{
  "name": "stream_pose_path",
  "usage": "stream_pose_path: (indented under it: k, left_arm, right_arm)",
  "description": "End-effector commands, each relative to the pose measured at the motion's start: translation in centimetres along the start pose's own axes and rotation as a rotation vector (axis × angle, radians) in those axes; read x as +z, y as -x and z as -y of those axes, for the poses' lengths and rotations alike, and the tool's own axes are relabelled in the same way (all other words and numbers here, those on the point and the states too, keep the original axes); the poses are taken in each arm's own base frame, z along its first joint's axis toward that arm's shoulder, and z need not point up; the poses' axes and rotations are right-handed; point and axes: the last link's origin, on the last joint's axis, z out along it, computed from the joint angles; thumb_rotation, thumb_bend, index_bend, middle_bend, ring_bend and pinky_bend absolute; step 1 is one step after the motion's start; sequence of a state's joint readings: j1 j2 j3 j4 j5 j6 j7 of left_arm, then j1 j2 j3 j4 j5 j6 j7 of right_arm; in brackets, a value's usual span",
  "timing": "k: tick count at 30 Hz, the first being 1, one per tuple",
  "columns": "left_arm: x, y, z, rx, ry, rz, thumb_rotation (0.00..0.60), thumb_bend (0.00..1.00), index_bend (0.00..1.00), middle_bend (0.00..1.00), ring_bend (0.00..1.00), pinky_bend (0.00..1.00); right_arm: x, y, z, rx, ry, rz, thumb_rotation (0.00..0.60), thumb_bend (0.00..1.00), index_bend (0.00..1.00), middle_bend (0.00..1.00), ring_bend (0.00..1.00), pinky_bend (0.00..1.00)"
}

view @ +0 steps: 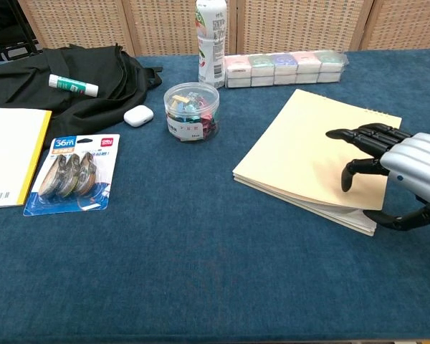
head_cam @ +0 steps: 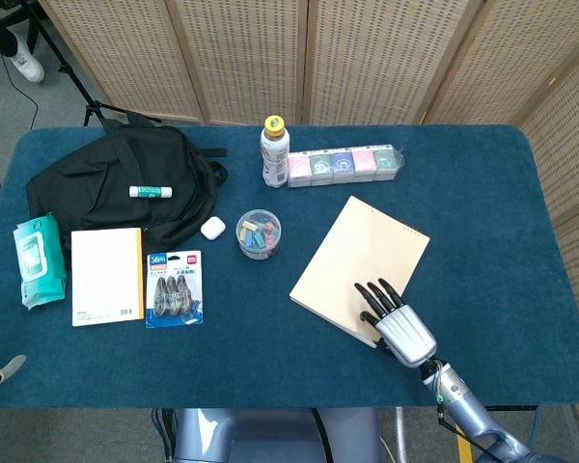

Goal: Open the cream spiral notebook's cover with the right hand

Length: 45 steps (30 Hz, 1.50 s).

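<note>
The cream spiral notebook (head_cam: 362,258) lies tilted on the blue table, right of centre, its spiral along the far right edge. My right hand (head_cam: 402,330) is at its near right corner. In the chest view the fingers (view: 362,136) lie on top of the cover (view: 308,150) and the thumb hooks under its edge, so the hand (view: 408,172) pinches the cover. The cover's near edge stands slightly off the pages below. Only two pale fingertips (head_cam: 6,368) of my left hand show at the far left edge, wide apart, holding nothing.
A clear tub of clips (head_cam: 259,234), a bottle (head_cam: 274,151) and a row of small boxes (head_cam: 344,164) stand beyond the notebook. Further left are a black backpack (head_cam: 96,183) with a glue stick (head_cam: 150,191), an earbud case (head_cam: 212,228), a tape pack (head_cam: 174,287), a notepad (head_cam: 106,275) and wipes (head_cam: 34,260).
</note>
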<state>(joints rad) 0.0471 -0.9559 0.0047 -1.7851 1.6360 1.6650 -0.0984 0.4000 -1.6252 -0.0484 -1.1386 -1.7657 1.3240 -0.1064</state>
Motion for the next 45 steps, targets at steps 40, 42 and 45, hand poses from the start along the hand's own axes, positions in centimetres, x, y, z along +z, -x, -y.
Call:
stream_pose_path:
  k: [40,42,45]
  left_arm:
    - [0.0,-0.1,0.0,-0.003,0.000,0.001,0.600,0.00,0.00,0.00,0.00,0.00]
    - [0.0,0.0,0.0,-0.002,0.001,0.001,0.600,0.00,0.00,0.00,0.00,0.00]
    - [0.0,0.0,0.0,-0.001,0.000,0.002,0.600,0.00,0.00,0.00,0.00,0.00]
  right_arm:
    - [-0.2,-0.7,1.3,0.036,-0.107,0.021,0.600,0.55,0.67,0.04,0.00,0.00]
    - [-0.4,-0.9,1.5,0.029,-0.132,0.024,0.600,0.55,0.67,0.04,0.00,0.00]
    - [-0.8,-1.3,1.7,0.021,-0.164,0.030,0.600,0.55,0.67,0.04,0.00,0.00]
